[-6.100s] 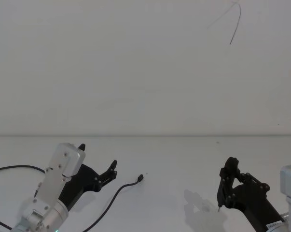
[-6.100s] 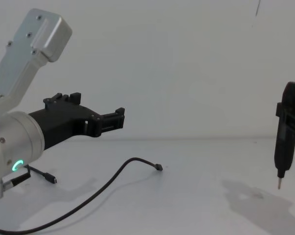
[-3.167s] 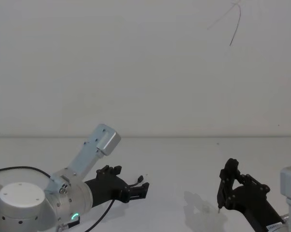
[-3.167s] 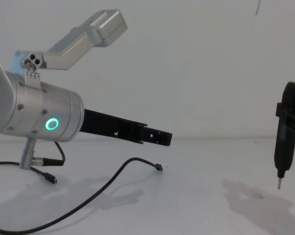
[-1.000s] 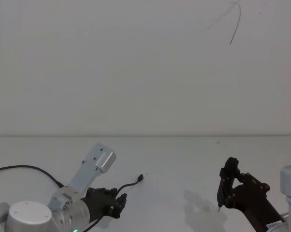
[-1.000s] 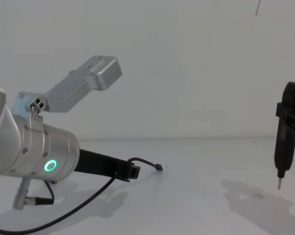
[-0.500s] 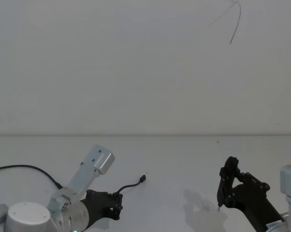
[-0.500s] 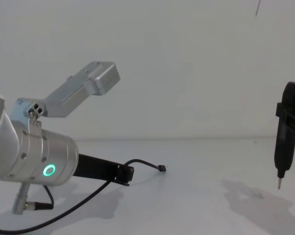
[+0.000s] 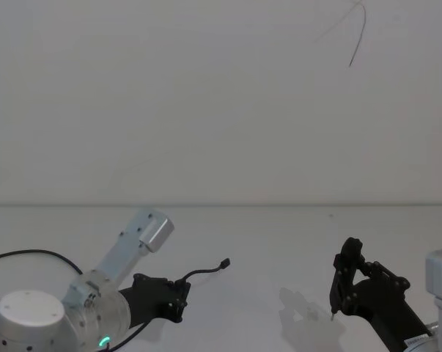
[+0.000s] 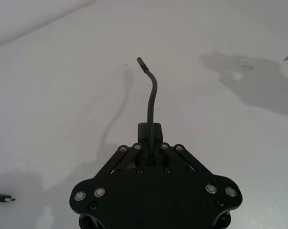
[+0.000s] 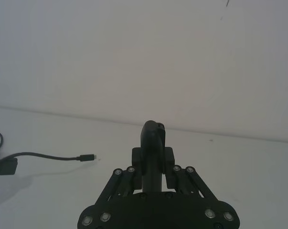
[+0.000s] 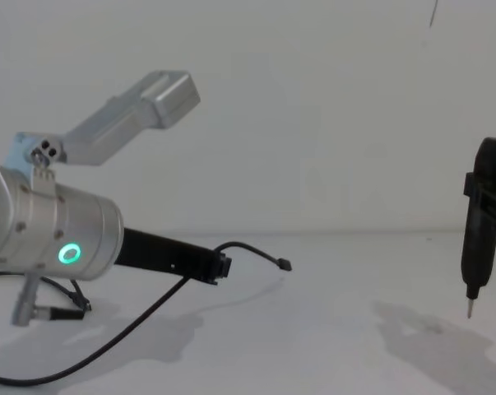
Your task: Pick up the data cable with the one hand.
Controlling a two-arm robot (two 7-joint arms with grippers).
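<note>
The data cable is a thin black cord, and my left gripper is shut on it a short way behind the plug. That plug hangs just above the white table, over its own shadow. In the head view, the left gripper sits at the lower left with the cable arching out to the right. Both fingers pinch the cord in the left wrist view. The rest of the cable trails down to the table. My right gripper stays at the lower right, shut on a black pen-shaped tool.
A short black lead with a silver connector hangs under my left arm. A small black plug lies on the table. The white table meets a white wall at the back. The tool's tip hovers above the table.
My left gripper went down and shut on the cable, and over the last half second it has risen slightly. The plug end has lifted off the table. The right arm has not moved.
</note>
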